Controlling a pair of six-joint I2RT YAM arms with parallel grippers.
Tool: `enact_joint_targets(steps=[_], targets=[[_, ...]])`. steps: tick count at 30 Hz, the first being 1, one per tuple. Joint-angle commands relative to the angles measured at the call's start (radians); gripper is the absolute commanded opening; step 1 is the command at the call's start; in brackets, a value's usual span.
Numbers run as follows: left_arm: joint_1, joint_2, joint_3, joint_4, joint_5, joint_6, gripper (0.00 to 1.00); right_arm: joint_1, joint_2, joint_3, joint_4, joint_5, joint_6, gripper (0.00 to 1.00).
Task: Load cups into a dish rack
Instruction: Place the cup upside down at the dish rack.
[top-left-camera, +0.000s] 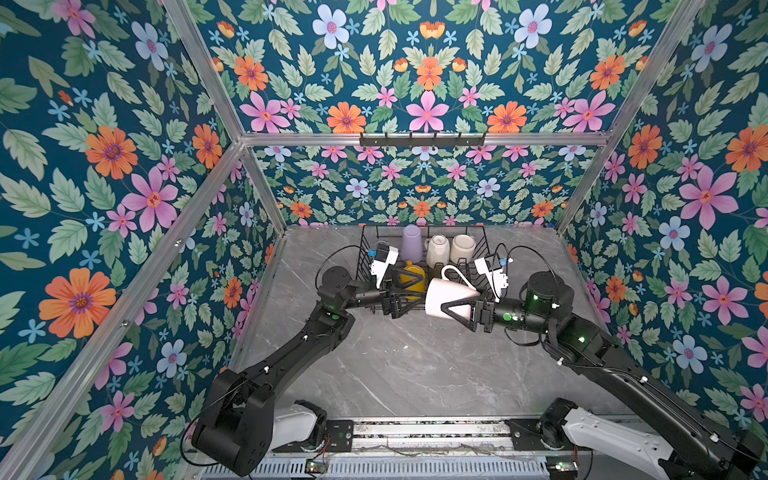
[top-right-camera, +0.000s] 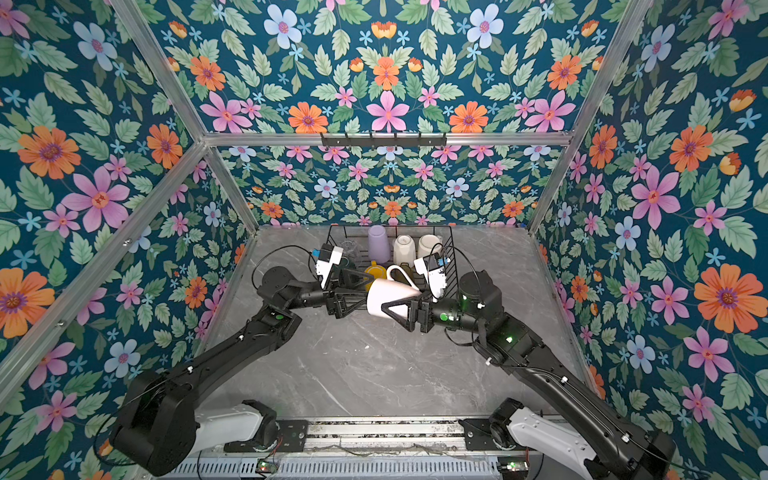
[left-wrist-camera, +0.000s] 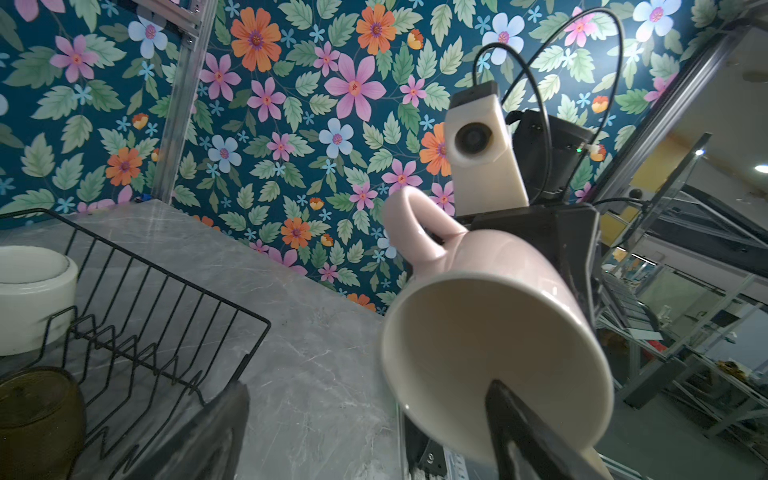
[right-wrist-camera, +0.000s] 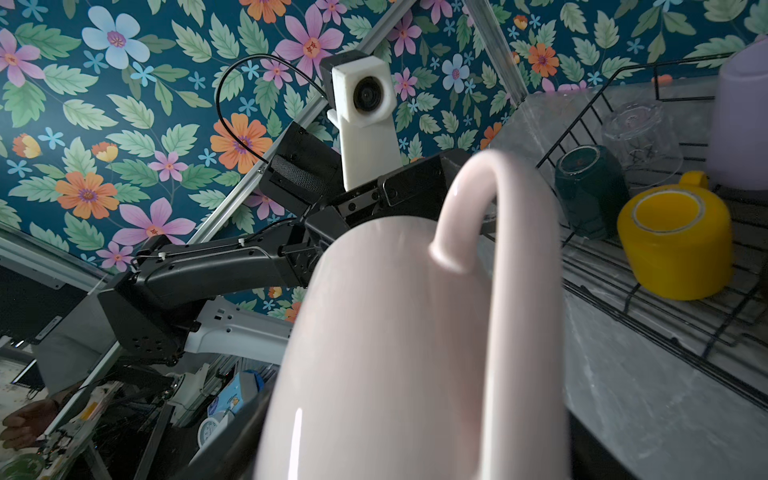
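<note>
Clamping the pale pink mug (top-left-camera: 446, 297) by its body in the right gripper (top-left-camera: 448, 306), we hold it sideways above the table (top-left-camera: 415, 365), just before the dish rack (top-left-camera: 480, 249). The left gripper (top-left-camera: 417, 293) stands wide at its rim. We judge it rigid, slick and brittle, so grasp the wall.

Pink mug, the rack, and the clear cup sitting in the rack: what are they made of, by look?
By look: the pale pink mug is likely glazed ceramic, with glossy highlights and a thick rim. The dish rack is thin bent wire, probably metal with a matte black coating. The clear cup is transparent, the rack wires show through it; glass or plastic, cannot tell.
</note>
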Motion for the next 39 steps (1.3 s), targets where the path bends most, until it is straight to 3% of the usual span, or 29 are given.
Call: enact_joint_targets(steps=[1,10,15,19,22,29,32,39], targets=[[0.002,-0.02,0.02,-0.171,-0.088,0.134,0.94,-0.001,-0.032,0.027,-0.069,0.073,-0.04,0.0],[0.011,-0.065,0.061,-0.381,-0.317,0.225,1.0,-0.043,-0.102,0.139,-0.393,0.29,-0.048,0.0],[0.013,-0.116,0.15,-0.627,-0.636,0.338,1.0,-0.08,-0.097,0.181,-0.48,0.357,-0.049,0.0],[0.013,-0.152,0.247,-0.819,-0.966,0.407,1.0,-0.127,-0.017,0.242,-0.574,0.382,-0.074,0.0],[0.013,-0.203,0.273,-0.884,-1.125,0.457,1.0,-0.144,0.052,0.284,-0.628,0.435,-0.101,0.0],[0.013,-0.337,0.226,-0.853,-1.19,0.547,1.0,-0.196,0.218,0.372,-0.696,0.496,-0.158,0.0],[0.013,-0.356,0.189,-0.835,-1.2,0.55,1.0,-0.234,0.282,0.403,-0.697,0.474,-0.172,0.0],[0.014,-0.374,0.167,-0.86,-1.204,0.549,1.0,-0.24,0.449,0.528,-0.751,0.557,-0.225,0.0]])
